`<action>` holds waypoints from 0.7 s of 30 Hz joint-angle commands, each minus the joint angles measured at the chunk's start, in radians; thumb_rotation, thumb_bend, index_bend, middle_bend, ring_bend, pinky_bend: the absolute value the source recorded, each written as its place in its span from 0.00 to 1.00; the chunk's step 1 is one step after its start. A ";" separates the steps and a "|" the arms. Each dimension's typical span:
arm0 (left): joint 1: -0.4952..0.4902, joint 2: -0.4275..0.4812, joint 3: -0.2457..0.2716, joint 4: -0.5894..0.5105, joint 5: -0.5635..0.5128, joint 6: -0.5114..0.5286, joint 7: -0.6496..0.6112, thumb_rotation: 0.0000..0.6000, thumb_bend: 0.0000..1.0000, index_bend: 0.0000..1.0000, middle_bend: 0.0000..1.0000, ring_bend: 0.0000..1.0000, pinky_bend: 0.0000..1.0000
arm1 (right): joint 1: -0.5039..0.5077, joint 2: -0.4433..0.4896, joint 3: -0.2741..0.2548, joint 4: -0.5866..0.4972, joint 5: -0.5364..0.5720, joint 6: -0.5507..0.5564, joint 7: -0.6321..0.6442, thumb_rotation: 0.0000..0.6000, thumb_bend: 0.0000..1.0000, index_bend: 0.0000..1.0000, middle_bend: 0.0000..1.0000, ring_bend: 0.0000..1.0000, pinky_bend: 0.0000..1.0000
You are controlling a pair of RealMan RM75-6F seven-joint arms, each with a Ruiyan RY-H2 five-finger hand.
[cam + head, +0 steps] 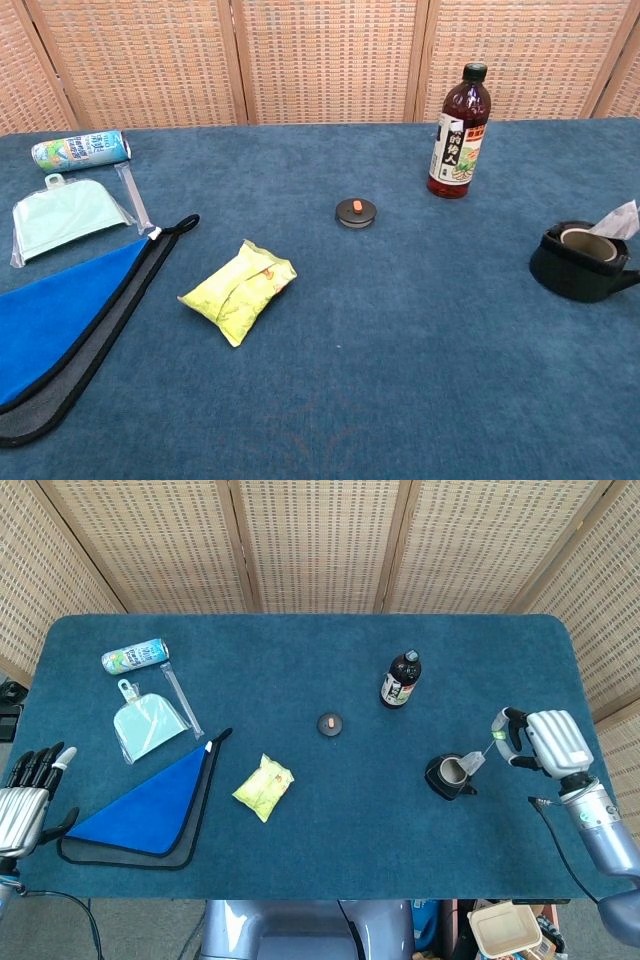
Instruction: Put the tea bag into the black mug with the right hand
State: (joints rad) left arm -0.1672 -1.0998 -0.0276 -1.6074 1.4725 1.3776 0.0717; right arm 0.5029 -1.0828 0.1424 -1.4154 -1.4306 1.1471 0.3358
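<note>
Hanging from right hand (540,742), tea bag (472,762) tilts over black mug (448,776) rim.

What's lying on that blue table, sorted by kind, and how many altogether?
Drinks: 2, bottle, can
Mugs: 1, black mug
Tea bags: 1, tea bag
Cloths: 1, blue cloth
Dustpans: 1, dustpan
Snack packets: 1, yellow packet
Lids: 1, small round lid
Sticks: 1, clear plastic-wrapped stick
Total: 9
</note>
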 commanded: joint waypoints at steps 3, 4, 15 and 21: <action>0.002 0.001 0.001 0.000 0.000 0.002 0.000 1.00 0.38 0.00 0.00 0.00 0.00 | -0.002 -0.013 -0.006 0.007 -0.004 -0.007 0.000 1.00 0.56 0.53 0.84 0.90 0.92; 0.002 0.001 0.001 0.000 -0.001 0.002 0.000 1.00 0.38 0.00 0.00 0.00 0.00 | -0.002 -0.015 -0.007 0.008 -0.006 -0.009 -0.002 1.00 0.56 0.53 0.84 0.90 0.92; 0.004 -0.003 0.001 0.011 -0.005 0.000 -0.010 1.00 0.38 0.00 0.00 0.00 0.00 | 0.022 -0.022 -0.003 -0.028 -0.035 -0.023 -0.038 1.00 0.56 0.53 0.84 0.90 0.92; 0.005 -0.007 0.002 0.023 -0.009 -0.003 -0.020 1.00 0.38 0.00 0.00 0.00 0.00 | 0.039 -0.018 0.002 -0.065 -0.048 -0.033 -0.069 1.00 0.56 0.53 0.84 0.90 0.92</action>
State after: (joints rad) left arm -0.1626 -1.1061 -0.0260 -1.5858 1.4642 1.3750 0.0530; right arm 0.5355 -1.1023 0.1421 -1.4694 -1.4732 1.1190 0.2757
